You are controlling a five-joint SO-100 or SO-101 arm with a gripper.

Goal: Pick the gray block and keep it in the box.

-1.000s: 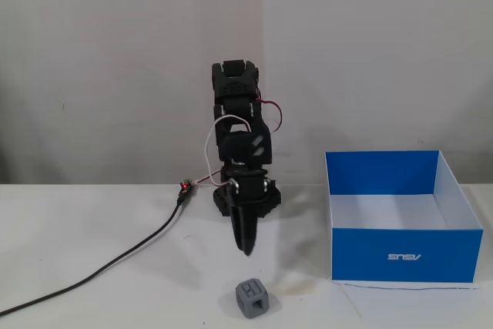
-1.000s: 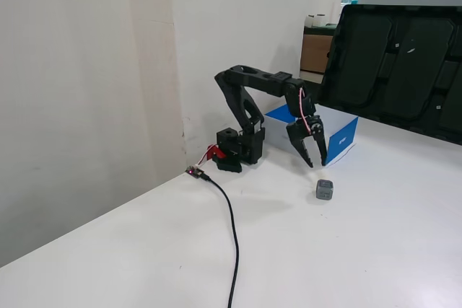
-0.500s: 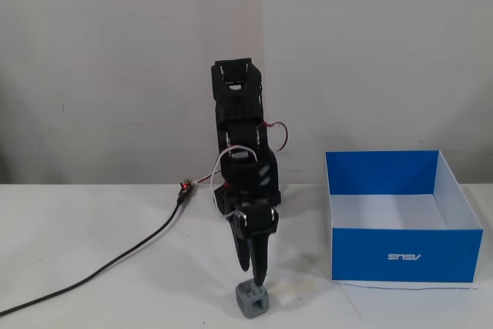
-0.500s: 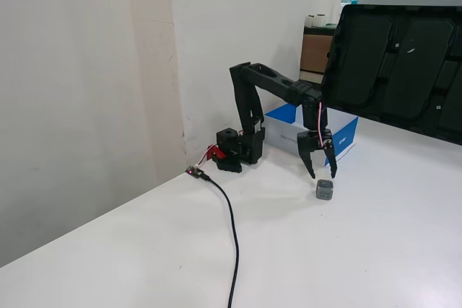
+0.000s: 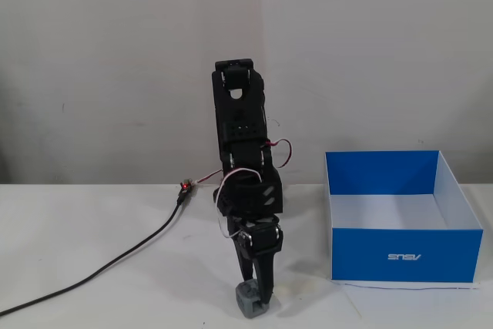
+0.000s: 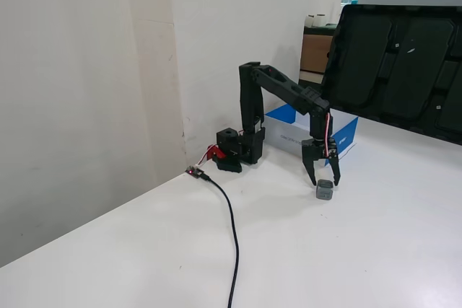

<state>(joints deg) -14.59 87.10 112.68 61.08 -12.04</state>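
The arm is bent right over, its gripper (image 5: 259,296) pointing straight down at the table, and the gray block (image 5: 251,303) sits on the white tabletop at the fingertips. In a fixed view the fingers (image 6: 335,176) are spread apart, one on either side of the block (image 6: 325,191), so the pincer is open and gripping nothing yet. The blue ASUS box (image 5: 400,253) stands well apart, to the right in that front-on fixed view, open side up and apparently empty. The block looks like a small hard plastic cube, light and stiff, so I'd guess it won't squash. Its rounded corners could let it twist or pop out, though. Best to close on two opposite flat faces, centred and low, not across a corner. A black cable (image 6: 232,236) trails over the table, clear of the work
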